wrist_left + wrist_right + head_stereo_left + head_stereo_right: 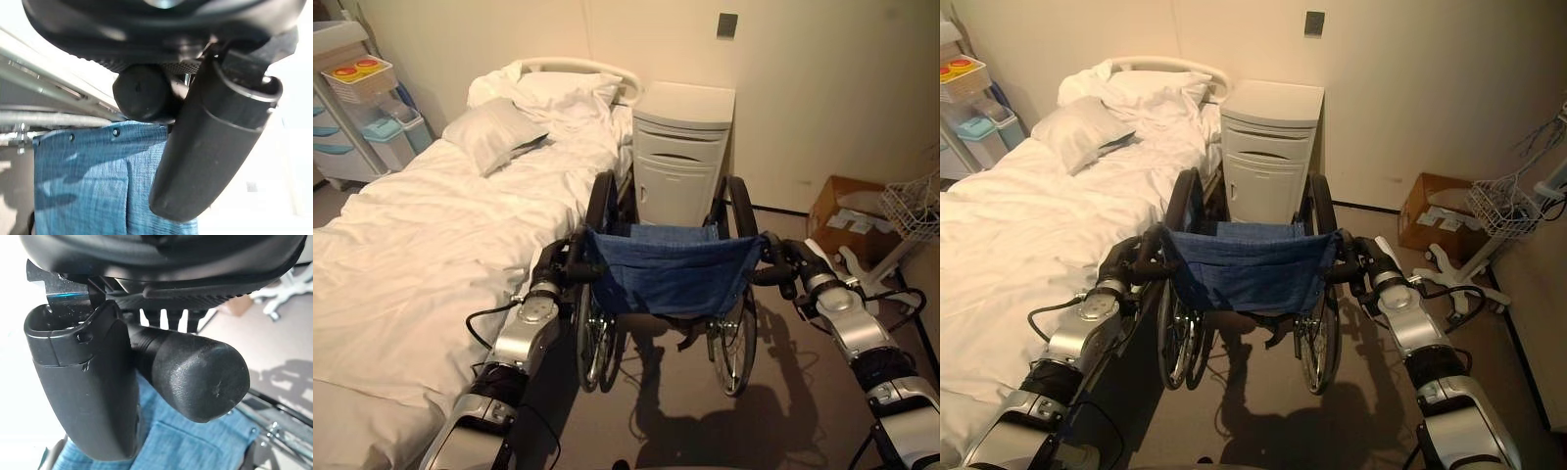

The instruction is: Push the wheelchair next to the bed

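My dark hands, left and right, flank the wheelchair's blue denim-like backrest. The bed beside me is white, the cabinet pale cream, the box brown.

Wheelchair seat hidden behind its blue backrest; bed cut off at the frame's left edge.

- Left hand: dark casing, on a silver-grey forearm with a round metal wrist joint.
- Right hand: dark too, above a white-banded silver wrist and black elbow collar.
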### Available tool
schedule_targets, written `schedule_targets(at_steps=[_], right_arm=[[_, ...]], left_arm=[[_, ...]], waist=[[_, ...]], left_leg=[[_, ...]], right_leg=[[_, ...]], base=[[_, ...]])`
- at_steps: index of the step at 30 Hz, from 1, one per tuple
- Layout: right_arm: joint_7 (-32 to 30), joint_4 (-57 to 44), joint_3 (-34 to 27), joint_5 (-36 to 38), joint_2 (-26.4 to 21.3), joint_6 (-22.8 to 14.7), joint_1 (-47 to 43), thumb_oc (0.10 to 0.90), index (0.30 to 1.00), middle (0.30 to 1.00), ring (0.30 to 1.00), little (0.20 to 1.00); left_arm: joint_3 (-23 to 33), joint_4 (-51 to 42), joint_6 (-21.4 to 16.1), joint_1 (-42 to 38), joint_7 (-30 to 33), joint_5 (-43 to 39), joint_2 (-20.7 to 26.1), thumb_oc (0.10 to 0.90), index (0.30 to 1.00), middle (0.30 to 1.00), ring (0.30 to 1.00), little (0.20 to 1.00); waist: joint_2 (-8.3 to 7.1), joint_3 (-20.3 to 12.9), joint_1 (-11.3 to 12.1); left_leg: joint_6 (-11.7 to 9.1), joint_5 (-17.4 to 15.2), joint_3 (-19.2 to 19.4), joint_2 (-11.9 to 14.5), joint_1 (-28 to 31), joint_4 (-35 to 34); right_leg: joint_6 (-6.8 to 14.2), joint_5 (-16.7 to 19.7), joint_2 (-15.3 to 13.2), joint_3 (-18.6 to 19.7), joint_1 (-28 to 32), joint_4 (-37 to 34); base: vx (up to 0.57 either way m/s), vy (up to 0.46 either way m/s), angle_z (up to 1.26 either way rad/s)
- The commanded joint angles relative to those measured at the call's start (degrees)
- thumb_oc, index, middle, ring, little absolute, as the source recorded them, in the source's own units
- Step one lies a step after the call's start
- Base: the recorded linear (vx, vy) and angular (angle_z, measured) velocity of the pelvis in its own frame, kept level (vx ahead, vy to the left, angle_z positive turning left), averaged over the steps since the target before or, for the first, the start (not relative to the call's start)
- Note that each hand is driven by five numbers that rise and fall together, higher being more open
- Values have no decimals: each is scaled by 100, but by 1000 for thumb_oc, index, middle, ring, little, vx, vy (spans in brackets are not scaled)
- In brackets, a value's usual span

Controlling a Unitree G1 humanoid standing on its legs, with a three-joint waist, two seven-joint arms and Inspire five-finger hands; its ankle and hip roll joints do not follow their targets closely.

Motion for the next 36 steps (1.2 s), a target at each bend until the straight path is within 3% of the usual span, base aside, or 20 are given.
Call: schedule_targets(at_steps=[1,2,5,15,22,28,36], right_arm=[[152,-155,162,506,-427,31,13,800,900,900,900,900],[211,-154,76,842,-490,114,-101,800,900,900,900,900],[203,-118,51,1165,-579,117,-272,800,900,900,900,900],[5,-261,-175,2298,-1063,199,-869,800,900,900,900,900],[-192,-291,-391,2668,-1246,255,-954,800,900,900,900,900],[-250,-204,-466,2718,-1635,258,-1052,800,900,900,900,900],[-222,-248,-658,2849,-1954,72,-951,800,900,900,900,900]], left_arm=[[59,381,389,278,-423,-1129,232,800,900,900,900,900],[110,302,614,195,-619,-1709,305,800,900,900,900,900],[126,284,585,45,-663,-2155,427,800,900,900,900,900],[595,150,-63,-535,-771,-3001,1261,800,900,900,900,900],[739,-126,-238,-693,-796,-2925,1560,800,900,900,900,900],[683,-102,-236,-889,-865,-2176,2071,800,900,900,900,900],[777,-39,-501,-985,-821,-1524,2671,800,900,900,900,900]], waist=[[7,29,-6],[35,12,-24],[63,-3,-50],[123,-103,-93],[108,-140,-86],[92,-152,-100],[78,-167,-112]], left_leg=[[-238,-567,86,47,163,74],[-242,-563,94,47,177,72],[-252,-559,106,50,204,62],[-279,-574,147,12,239,42],[-290,-583,177,8,244,36],[-296,-585,224,14,256,35],[-304,-581,237,9,232,20]], right_leg=[[253,576,-259,33,-401,90],[248,569,-257,30,-382,81],[249,568,-253,29,-353,66],[210,452,-207,26,-257,49],[183,403,-167,34,-217,28],[169,371,-134,33,-178,15],[155,367,-87,60,-193,-14]], base=[[0,0,0],[0,0,0],[0,0,0],[0,2,-1],[0,0,0],[-3,-4,-1],[-10,-17,-1]])
